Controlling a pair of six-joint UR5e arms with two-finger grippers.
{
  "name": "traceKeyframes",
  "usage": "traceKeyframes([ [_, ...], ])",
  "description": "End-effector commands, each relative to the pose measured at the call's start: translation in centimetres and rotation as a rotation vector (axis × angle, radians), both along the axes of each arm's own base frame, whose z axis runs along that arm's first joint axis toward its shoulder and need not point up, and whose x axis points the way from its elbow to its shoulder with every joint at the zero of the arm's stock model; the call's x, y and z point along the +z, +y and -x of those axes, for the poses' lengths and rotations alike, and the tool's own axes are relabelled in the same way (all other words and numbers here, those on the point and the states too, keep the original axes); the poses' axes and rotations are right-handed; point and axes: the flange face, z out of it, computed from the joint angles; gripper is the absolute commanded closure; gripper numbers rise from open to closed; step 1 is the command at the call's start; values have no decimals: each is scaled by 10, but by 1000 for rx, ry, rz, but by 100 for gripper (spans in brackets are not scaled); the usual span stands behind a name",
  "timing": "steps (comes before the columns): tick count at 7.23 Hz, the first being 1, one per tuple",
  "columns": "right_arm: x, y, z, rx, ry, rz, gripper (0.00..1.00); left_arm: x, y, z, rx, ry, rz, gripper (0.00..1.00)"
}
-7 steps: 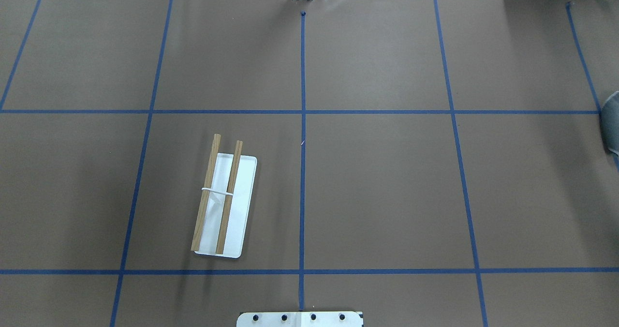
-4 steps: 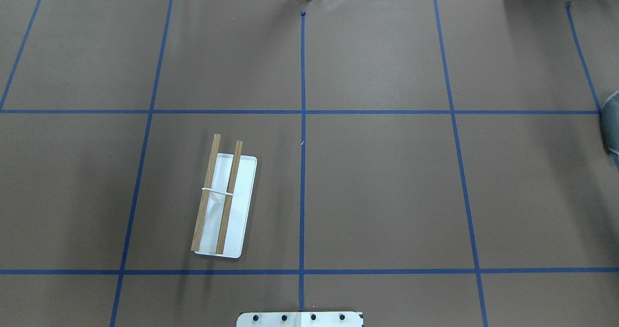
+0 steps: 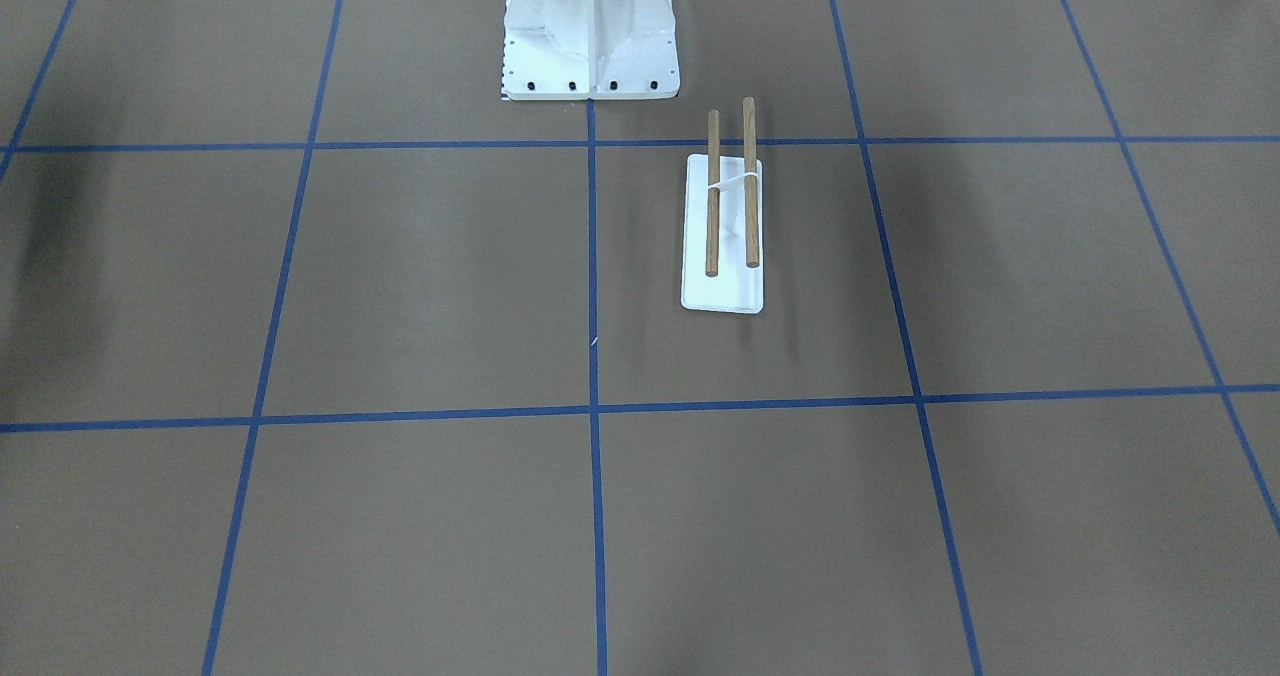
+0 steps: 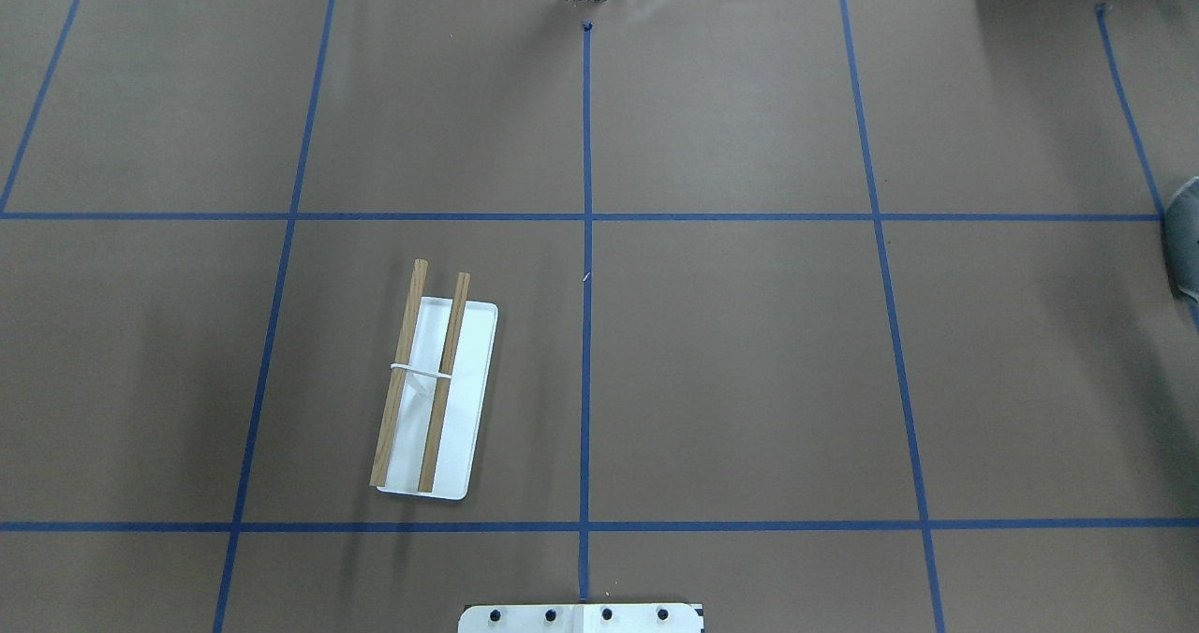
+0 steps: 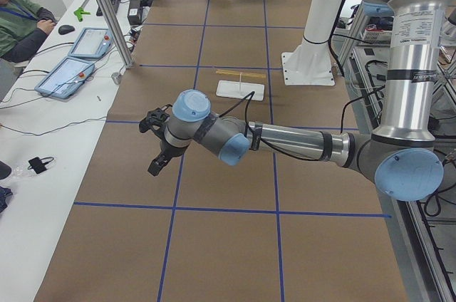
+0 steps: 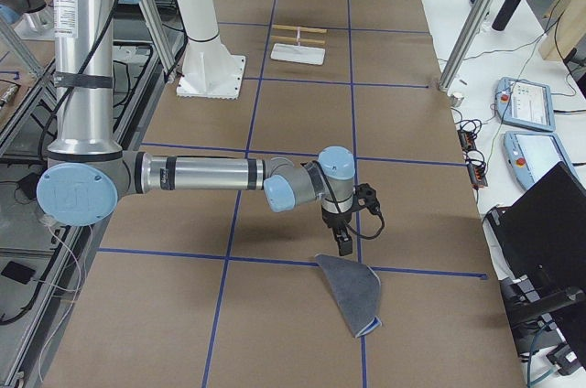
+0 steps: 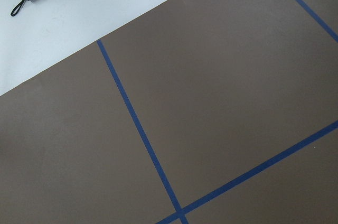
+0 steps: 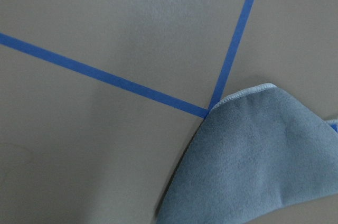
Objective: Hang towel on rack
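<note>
Over the desk's left end, the left arm reaches out, its left jaws angled down above brown paper. They stand wide open and grip nothing. Rightward, the rack stands just left of the centre tape line, near the white pedestal. Farther right, the right arm points the right jaws down just beside a corner of the towel; they are wide open too. That cloth lies folded, grey side up, at the desk's right end, well apart from the rack.
</note>
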Motion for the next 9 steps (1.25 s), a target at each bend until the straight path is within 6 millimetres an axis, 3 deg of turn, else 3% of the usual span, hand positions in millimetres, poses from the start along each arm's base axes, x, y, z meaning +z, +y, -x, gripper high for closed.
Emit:
traceKeyframes([
  [1, 42, -6, 36, -52, 50, -24, 0, 1, 0, 0, -1, 1, -3, 2],
  [3, 47, 1, 36, -39, 51, -6, 5, 3, 2, 0, -3, 0, 3, 2],
  [5, 46, 0, 39, -56, 80, -29, 35, 3, 2, 0, -16, 7, 14, 2],
  [8, 58, 10, 31, -108, 136, -60, 47, 1, 2, 0, -36, 21, 32, 2],
  [9, 59, 10, 31, -109, 142, -62, 47, 3, 2, 0, -36, 20, 35, 2],
])
